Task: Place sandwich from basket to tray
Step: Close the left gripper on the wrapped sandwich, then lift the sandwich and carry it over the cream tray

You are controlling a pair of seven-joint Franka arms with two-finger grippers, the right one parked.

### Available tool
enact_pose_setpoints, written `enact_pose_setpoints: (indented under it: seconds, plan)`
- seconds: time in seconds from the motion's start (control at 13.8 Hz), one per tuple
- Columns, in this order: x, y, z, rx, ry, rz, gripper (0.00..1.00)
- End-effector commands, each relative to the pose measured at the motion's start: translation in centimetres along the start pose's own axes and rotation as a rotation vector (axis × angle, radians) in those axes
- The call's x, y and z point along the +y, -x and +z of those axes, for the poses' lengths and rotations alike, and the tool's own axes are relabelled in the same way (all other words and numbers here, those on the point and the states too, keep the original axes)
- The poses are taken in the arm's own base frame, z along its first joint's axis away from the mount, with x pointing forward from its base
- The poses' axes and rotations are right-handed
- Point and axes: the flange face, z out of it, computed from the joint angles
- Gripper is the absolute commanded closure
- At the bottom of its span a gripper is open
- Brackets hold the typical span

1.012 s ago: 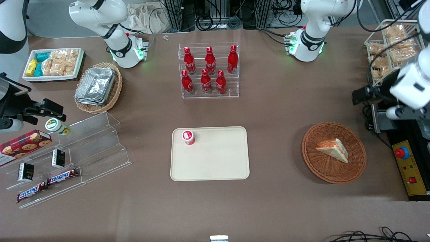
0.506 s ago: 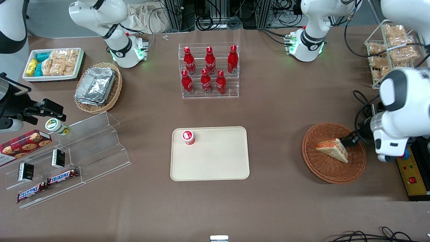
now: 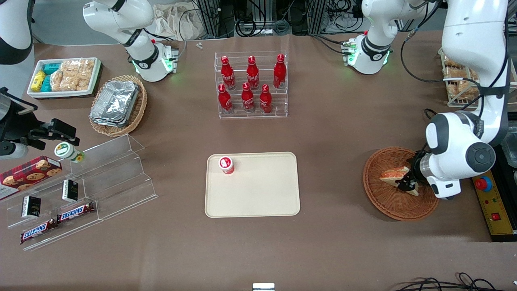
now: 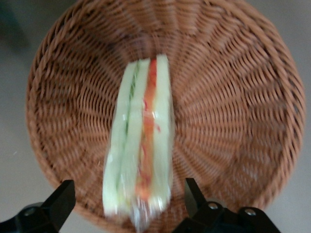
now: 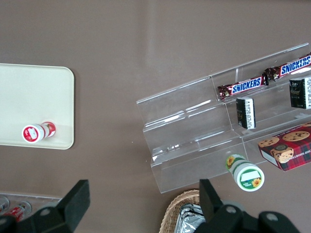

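Observation:
The sandwich (image 3: 392,174), a white-bread wedge with orange-red and green filling, lies in the round reddish-brown wicker basket (image 3: 387,208) toward the working arm's end of the table. My gripper (image 3: 407,185) hangs above the basket, over the sandwich's end. In the left wrist view the sandwich (image 4: 141,141) stands edge-up on the basket's weave (image 4: 233,97). The gripper (image 4: 127,189) is open, and its black fingers (image 4: 60,201) hang above, one to each side of the sandwich, with a gap at each. The cream tray (image 3: 262,194) lies flat at the table's middle.
A small red-capped bottle (image 3: 226,165) stands on a corner of the tray. A rack of red bottles (image 3: 251,87) stands farther from the camera. A wire rack of snack packs (image 3: 460,83) and a yellow control box (image 3: 493,208) flank the basket. An acrylic shelf (image 3: 93,190) sits toward the parked arm's end.
The left arm swung in over the basket and came down. Its gripper went from outside the basket to above the sandwich's end. The sandwich has not moved.

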Motion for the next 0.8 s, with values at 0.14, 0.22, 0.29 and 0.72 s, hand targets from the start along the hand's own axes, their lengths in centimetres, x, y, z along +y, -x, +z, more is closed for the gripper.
enact_pose_setpoints:
  seconds: [0.14, 0.22, 0.29, 0.72]
  plan:
    - [-0.4, -0.4, 4.0, 0.053, 0.048, -0.105, 0.27]
    - [-0.3, -0.4, 3.9, 0.054, 0.052, -0.125, 0.81]
    - [-0.3, -0.4, 3.6, 0.055, 0.057, -0.128, 1.00]
    - [0.5, 1.8, -10.0, 0.012, 0.020, -0.002, 1.00]
